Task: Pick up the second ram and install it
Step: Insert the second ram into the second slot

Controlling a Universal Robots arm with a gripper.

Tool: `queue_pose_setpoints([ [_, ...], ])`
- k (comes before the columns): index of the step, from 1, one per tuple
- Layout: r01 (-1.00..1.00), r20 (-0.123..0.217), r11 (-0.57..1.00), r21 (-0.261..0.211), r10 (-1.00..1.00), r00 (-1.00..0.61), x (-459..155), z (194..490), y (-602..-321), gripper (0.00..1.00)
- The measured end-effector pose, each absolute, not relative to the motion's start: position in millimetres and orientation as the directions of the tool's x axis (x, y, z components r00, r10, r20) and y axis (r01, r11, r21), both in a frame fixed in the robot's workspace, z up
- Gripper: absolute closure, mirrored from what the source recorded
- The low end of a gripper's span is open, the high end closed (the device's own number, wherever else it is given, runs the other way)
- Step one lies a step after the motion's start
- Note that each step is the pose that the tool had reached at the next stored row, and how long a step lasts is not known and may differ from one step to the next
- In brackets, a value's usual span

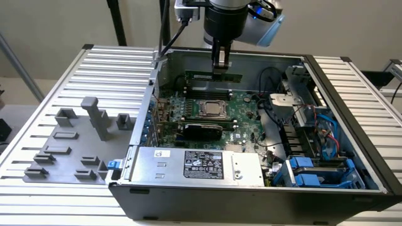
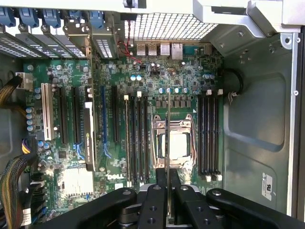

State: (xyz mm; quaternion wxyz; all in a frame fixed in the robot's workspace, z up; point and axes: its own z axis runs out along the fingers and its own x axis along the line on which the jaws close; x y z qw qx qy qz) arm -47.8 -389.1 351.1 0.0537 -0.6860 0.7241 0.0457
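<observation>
My gripper (image 1: 220,69) hangs over the back of the open computer case (image 1: 141,141), shut on the second ram (image 1: 199,75), a thin green stick held level above the motherboard (image 1: 242,106). In the wrist view the ram (image 2: 169,124) is seen edge-on as a thin line running out from between the black fingers (image 2: 157,195), with the gripper (image 2: 169,177) clamped on it. The stick lies over the CPU socket (image 2: 177,143), parallel to the black memory slots (image 2: 138,138) on one side and a second bank of slots (image 2: 209,133) on the other. It is above the board, not in a slot.
Grey plastic holder blocks (image 1: 75,146) sit on the slatted table at the exterior view's left. Inside the case are a silver power supply (image 1: 195,165) at the front, blue drive bays (image 1: 314,172), cables (image 1: 276,113) and expansion slots (image 2: 62,119).
</observation>
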Motion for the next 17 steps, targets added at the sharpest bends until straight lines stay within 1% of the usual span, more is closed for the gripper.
queue_pose_setpoints([
  [17, -0.998, -0.140, 0.054, -0.008, -0.989, -0.053, -47.8, 351.1, -389.1, 0.87],
])
